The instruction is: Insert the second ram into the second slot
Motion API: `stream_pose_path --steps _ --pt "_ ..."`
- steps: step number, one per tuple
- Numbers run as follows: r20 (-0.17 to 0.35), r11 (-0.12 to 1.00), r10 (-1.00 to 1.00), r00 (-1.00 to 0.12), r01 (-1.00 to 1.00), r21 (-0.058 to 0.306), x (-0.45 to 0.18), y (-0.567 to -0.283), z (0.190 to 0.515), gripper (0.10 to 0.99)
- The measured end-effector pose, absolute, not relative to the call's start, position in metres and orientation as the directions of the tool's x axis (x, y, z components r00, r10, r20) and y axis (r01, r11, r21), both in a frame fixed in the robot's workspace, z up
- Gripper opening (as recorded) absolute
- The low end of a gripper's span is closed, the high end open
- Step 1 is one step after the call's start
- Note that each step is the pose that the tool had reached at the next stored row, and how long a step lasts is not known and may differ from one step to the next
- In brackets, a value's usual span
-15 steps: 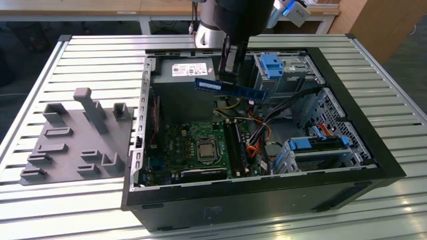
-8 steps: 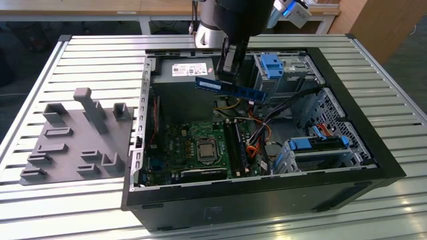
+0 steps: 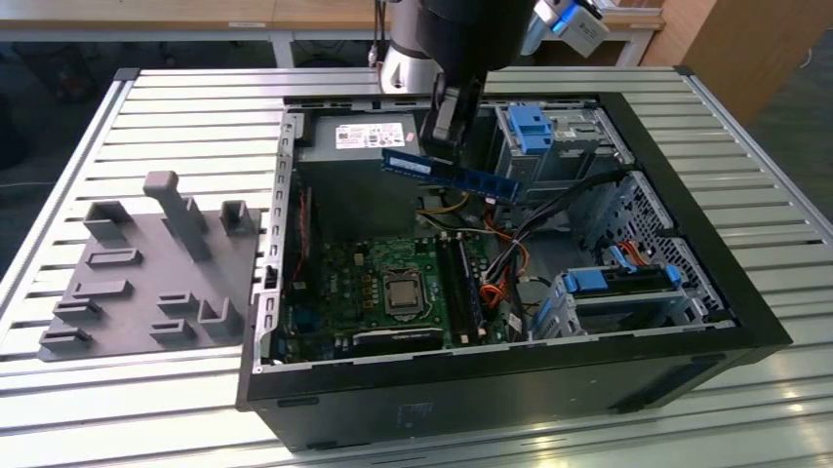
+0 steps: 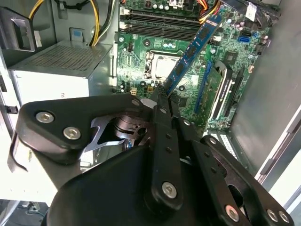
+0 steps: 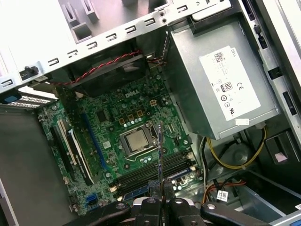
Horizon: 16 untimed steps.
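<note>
Aloft, fingers (image 3: 442,135) pinch the second ram (image 3: 477,179) over the motherboard (image 3: 377,285), cables (image 3: 528,216) nearby.

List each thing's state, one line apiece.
gripper: shut on the second ram.
second ram: held in the air, tilted, not seated.
computer case: open, lying on its side.
processor: bare, no cooler over it.
</note>
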<state>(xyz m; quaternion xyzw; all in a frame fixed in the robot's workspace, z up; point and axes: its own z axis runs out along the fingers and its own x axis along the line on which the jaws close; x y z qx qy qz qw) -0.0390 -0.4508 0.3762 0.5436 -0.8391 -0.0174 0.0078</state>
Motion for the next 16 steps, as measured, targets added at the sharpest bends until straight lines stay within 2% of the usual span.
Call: stream_pose_path --steps 16 --pt "-0.006 0.481 -0.877 -0.481 -0.876 0.038 -0.0390 -0.4508 0.3762 0.137"
